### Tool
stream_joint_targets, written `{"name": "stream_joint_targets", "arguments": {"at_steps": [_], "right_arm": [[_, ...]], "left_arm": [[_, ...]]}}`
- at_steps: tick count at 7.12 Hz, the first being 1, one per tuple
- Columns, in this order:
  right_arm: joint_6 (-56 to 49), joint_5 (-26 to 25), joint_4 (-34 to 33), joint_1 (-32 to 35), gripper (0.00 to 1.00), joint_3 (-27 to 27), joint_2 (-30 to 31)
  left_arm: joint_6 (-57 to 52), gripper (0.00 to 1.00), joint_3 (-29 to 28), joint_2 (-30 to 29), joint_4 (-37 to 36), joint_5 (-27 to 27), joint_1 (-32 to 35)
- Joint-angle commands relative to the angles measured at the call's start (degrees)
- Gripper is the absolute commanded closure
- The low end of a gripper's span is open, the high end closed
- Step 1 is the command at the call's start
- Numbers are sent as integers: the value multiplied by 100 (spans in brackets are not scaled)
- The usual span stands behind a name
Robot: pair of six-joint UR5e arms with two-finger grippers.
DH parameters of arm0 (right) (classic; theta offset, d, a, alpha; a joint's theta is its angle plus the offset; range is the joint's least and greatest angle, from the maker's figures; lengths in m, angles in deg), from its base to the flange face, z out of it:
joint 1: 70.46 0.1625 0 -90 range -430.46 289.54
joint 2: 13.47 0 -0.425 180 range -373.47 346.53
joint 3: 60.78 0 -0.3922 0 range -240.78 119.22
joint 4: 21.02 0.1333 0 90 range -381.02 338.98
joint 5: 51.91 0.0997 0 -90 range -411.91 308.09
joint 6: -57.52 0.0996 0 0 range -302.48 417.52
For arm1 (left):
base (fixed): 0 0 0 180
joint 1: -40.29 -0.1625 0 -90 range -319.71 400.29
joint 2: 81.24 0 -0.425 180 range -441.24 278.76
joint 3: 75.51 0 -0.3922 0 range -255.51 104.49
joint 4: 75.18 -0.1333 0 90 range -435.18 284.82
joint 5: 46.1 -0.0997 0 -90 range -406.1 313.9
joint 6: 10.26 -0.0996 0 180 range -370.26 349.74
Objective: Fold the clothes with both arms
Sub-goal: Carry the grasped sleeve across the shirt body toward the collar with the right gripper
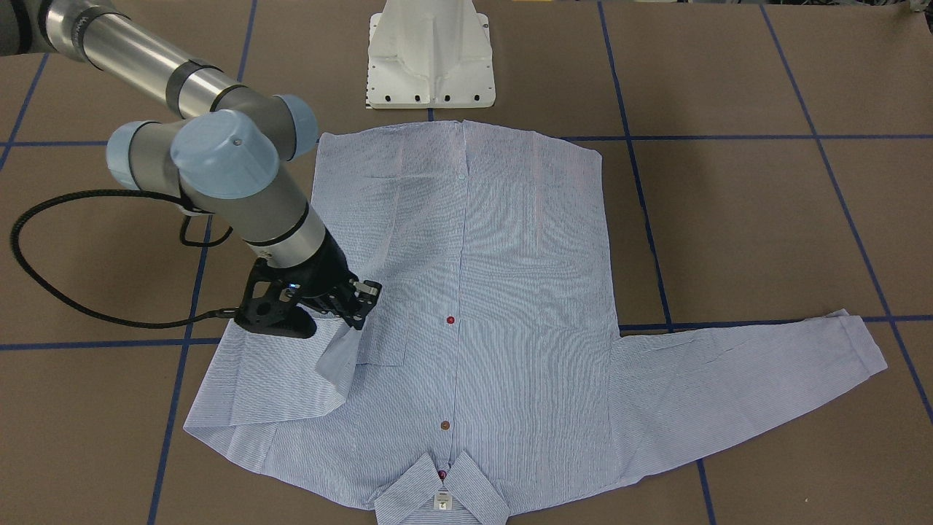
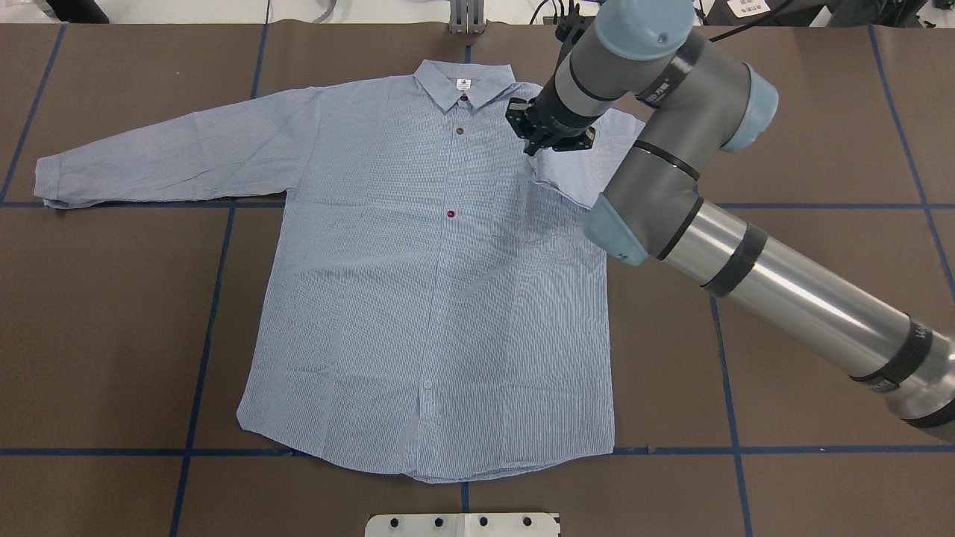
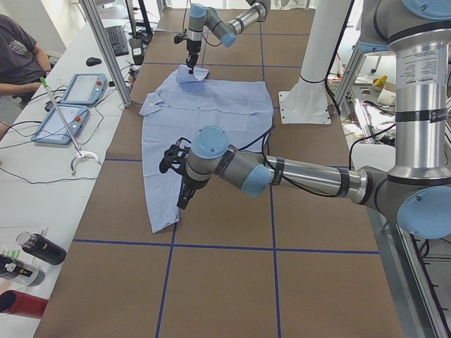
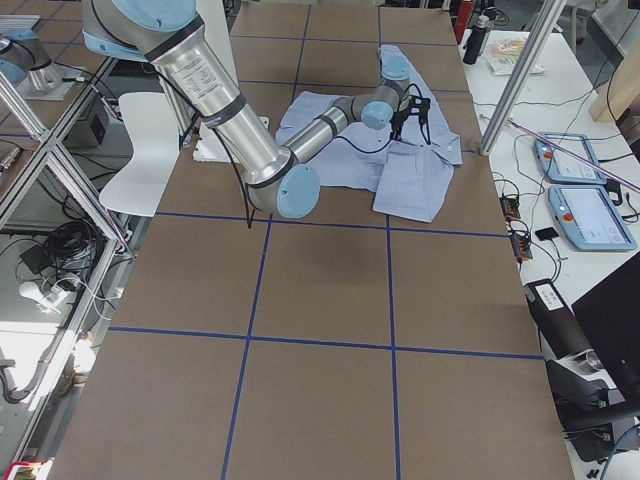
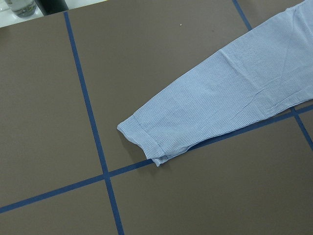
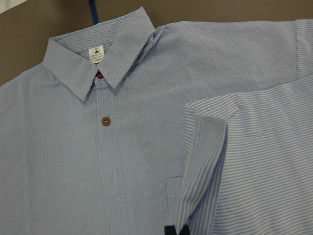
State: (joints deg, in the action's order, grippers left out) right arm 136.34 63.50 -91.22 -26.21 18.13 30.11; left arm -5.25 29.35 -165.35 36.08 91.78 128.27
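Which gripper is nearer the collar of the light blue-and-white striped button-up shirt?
Right. The right gripper pinches the folded-over sleeve near the collar; the left gripper hangs far off, by the outstretched sleeve's cuff.

Shirt (image 1: pixel 525 277): thin woven cloth, matt, finely striped, soft creases.
Buttons (image 1: pixel 450 320): hard, slightly glossy, plastic-looking.
Neck label (image 1: pixel 442 501): smooth white fabric.
Counter (image 1: pixel 765 233): matt brown, paper-like covering.
Tape lines (image 1: pixel 729 136): blue, flat, low sheen.
Right arm (image 1: pixel 138 58): polished metal tube, bright glare.
Joint caps (image 1: pixel 226 157): pale blue smooth plastic, satin.
Right gripper (image 1: pixel 359 317): black, matt, hard.
Base plate (image 1: pixel 430 73) at counter's robot-side edge: white, painted-looking, smooth, semi-gloss.
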Motion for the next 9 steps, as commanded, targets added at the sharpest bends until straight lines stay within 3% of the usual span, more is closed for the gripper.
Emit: {"name": "stream_joint_targets", "arguments": {"at_steps": [1,3,6,9], "right_arm": [[46,-430,390,-329,100,-533,-481],[55,-484,710,-434,100,-1069,-936],[63,-818,728,-698,100,-1167,-1158],[63,-985,981,-760,100,-1676,-1456]], "left_arm": [[0,0,9,0,27,2,0],[9,0,18,0,27,11,0],[9,0,18,9,27,20,0],[18,0,18,9,27,20,0]]}}
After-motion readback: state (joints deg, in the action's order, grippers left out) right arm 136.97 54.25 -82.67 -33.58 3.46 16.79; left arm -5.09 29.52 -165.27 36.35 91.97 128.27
